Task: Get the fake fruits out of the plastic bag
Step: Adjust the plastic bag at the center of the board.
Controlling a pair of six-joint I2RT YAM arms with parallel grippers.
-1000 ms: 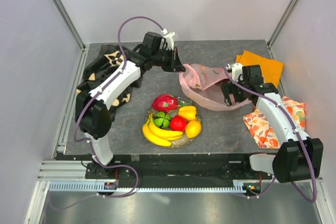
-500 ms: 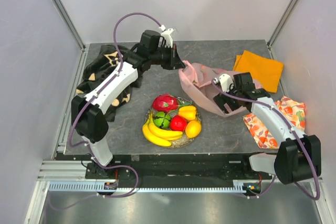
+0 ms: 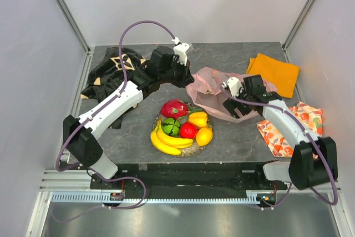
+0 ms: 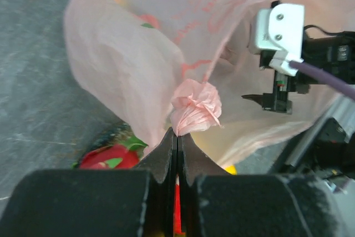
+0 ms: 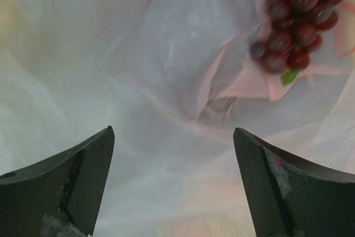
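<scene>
The pink plastic bag (image 3: 206, 84) lies crumpled behind the glitter plate (image 3: 192, 150). My left gripper (image 3: 187, 79) is shut on a bunched bit of the bag's left edge (image 4: 194, 106) and holds it up. My right gripper (image 3: 232, 107) is open, its jaws wide apart inside the bag (image 5: 138, 54). Dark purple grapes (image 5: 297, 20) lie in the bag, ahead and right of the right gripper (image 5: 173, 137). On the plate sit the dragon fruit (image 3: 174, 108), banana bunch (image 3: 166, 140), green ball (image 3: 171, 126), red apple (image 3: 188, 130) and yellow-orange pieces (image 3: 204, 136).
An orange cloth (image 3: 275, 70) lies at the back right and a floral cloth (image 3: 288, 131) at the right edge under the right arm. A dark patterned cloth (image 3: 111, 67) lies at the back left. Frame rails and walls close in the table.
My left gripper has moved slightly nearer, keeping its hold on the bag's edge. My right gripper has moved left and nearer, into the bag. The bag has bunched toward the plate.
</scene>
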